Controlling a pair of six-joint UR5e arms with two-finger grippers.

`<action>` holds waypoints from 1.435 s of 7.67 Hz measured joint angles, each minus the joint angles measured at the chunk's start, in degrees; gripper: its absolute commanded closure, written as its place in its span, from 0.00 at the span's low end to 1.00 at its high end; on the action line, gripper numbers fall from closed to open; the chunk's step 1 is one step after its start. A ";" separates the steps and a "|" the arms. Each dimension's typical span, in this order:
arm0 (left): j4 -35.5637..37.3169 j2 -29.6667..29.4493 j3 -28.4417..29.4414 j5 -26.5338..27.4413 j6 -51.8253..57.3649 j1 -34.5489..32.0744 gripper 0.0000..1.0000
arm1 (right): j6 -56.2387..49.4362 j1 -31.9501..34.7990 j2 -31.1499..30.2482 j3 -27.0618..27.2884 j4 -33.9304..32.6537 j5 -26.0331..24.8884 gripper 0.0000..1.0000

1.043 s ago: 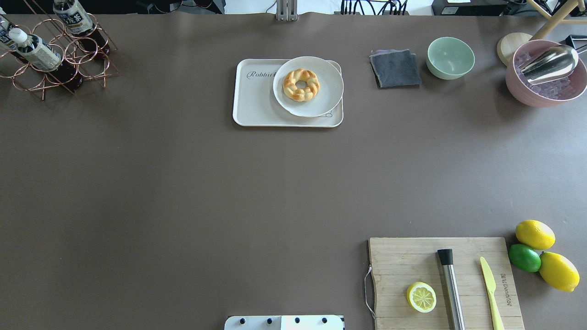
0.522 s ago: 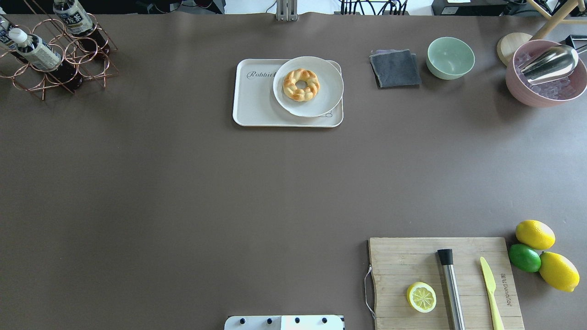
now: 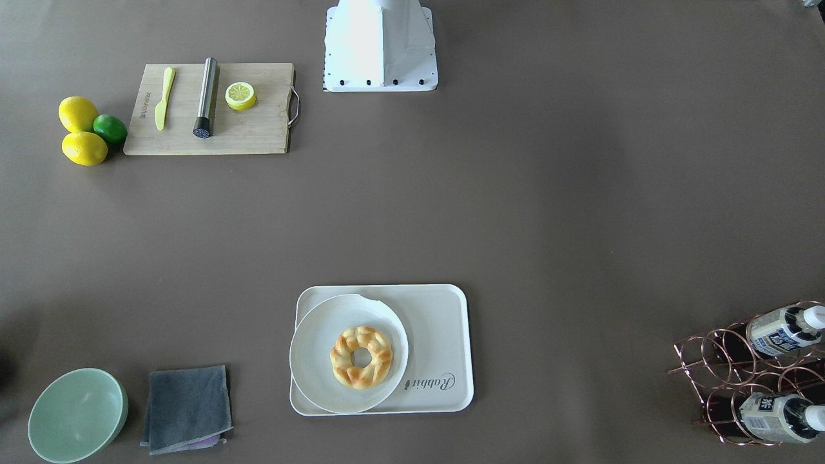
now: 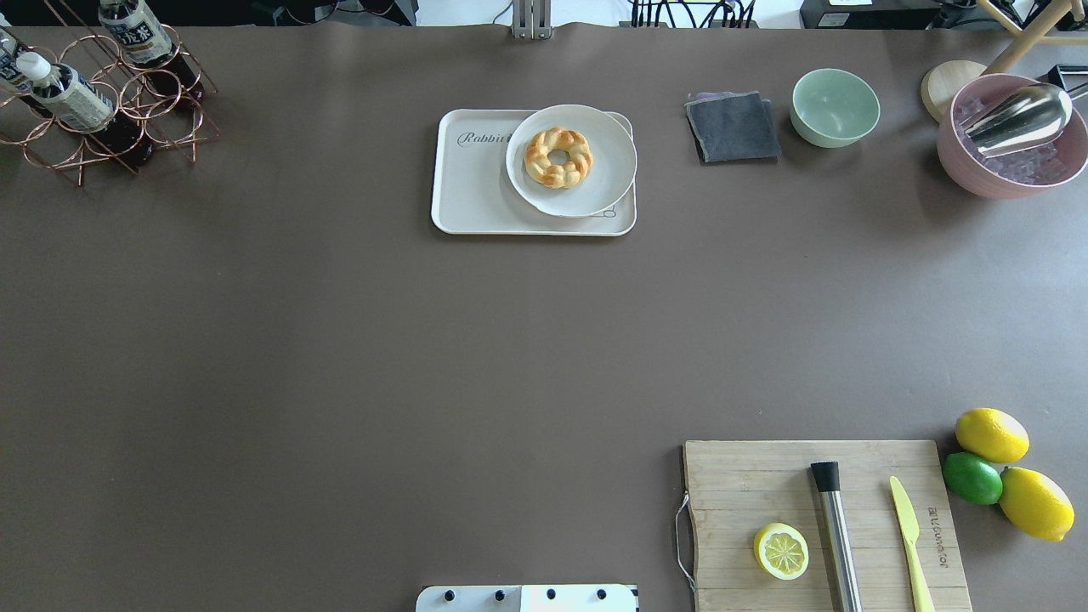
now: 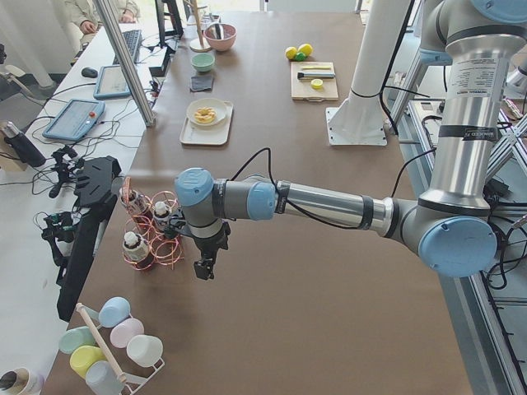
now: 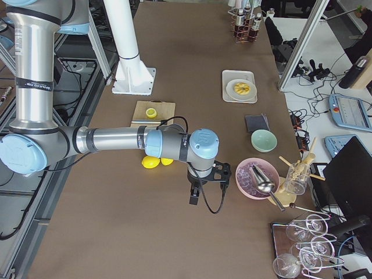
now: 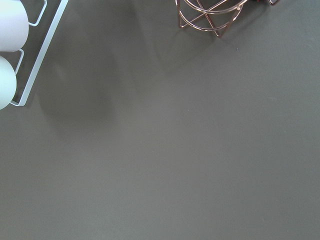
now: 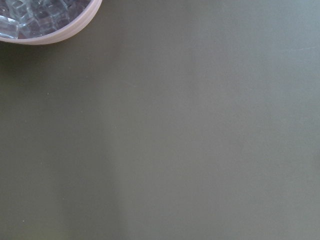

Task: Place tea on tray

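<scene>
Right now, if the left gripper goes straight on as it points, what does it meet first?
Most likely bare brown table top: the left gripper points straight down, and its wrist view shows only table there, the copper wire bottle rack lying off to one side.

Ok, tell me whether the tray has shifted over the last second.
No. In the overhead view the tray keeps the same gap to the grey cloth beside it, and the plate still overlaps its same end.
</scene>
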 measured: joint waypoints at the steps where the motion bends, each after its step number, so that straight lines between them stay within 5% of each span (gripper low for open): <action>1: 0.00 -0.04 0.06 0.01 -0.02 -0.07 0.02 | -0.06 0.00 -0.14 -0.02 0.00 0.34 0.00; 11: -2.71 2.13 -0.42 -0.70 0.74 -2.34 0.02 | 0.23 -1.18 1.76 -0.36 -0.01 2.82 0.00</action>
